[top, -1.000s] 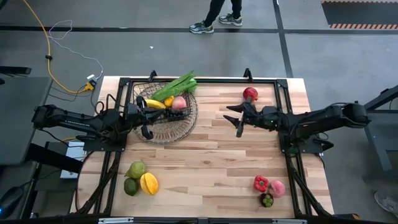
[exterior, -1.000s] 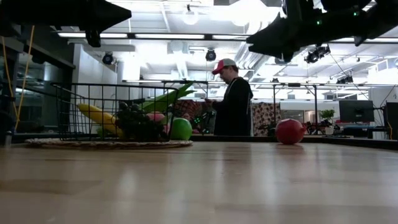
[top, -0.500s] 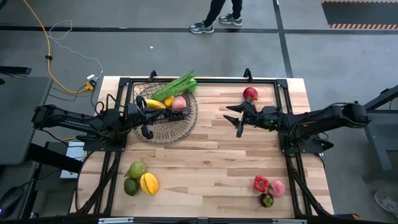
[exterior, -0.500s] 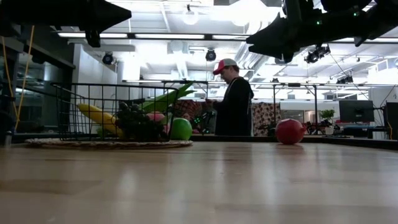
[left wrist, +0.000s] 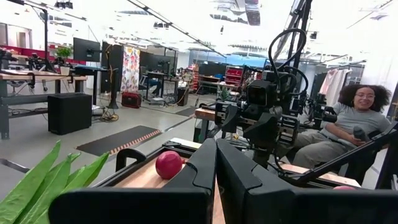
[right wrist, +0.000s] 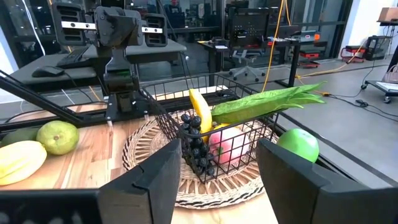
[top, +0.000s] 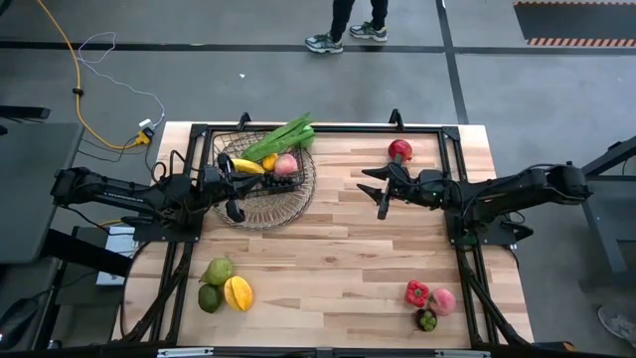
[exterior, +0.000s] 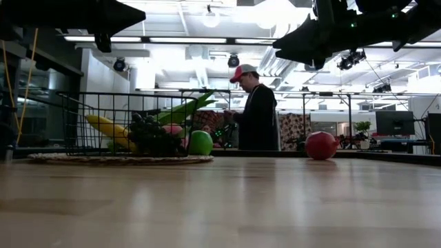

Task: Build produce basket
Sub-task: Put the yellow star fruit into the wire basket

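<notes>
The dark wire basket (top: 266,184) stands at the table's far left. It holds long green leafy stalks (top: 283,137), a yellow banana (top: 246,166), a pink fruit (top: 285,165) and dark grapes (right wrist: 198,144). A green apple (right wrist: 297,145) lies at its rim on the side toward the right arm. My left gripper (top: 237,187) is shut and empty, hovering over the basket's left part. My right gripper (top: 377,191) is open and empty, held above the table right of the basket. A red fruit (top: 399,149) rests on the table just beyond it.
Two green fruits (top: 214,282) and a yellow one (top: 238,292) lie near the front left. A red pepper (top: 416,292), a pink fruit (top: 443,300) and a dark green piece (top: 426,320) lie at the front right. A person (exterior: 256,110) stands beyond the far edge.
The person beyond the far edge has shifted a little. Both arms, the basket and the produce have kept still.
</notes>
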You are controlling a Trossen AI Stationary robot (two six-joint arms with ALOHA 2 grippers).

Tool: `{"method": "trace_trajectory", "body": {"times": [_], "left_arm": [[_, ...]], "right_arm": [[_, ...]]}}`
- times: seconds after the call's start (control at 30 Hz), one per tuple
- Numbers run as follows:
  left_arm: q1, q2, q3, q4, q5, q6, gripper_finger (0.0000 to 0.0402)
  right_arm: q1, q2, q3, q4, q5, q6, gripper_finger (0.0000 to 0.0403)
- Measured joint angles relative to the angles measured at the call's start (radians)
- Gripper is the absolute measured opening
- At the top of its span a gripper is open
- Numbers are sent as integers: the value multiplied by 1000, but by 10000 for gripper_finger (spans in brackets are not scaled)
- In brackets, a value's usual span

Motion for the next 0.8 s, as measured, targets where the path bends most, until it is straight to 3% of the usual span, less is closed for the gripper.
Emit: {"method": "trace_trajectory", "body": {"times": [0.8], "left_arm": [[0,0,0,0,0,0,0]], "right_arm": [[0,-14,1,-7,0,8,200]]}}
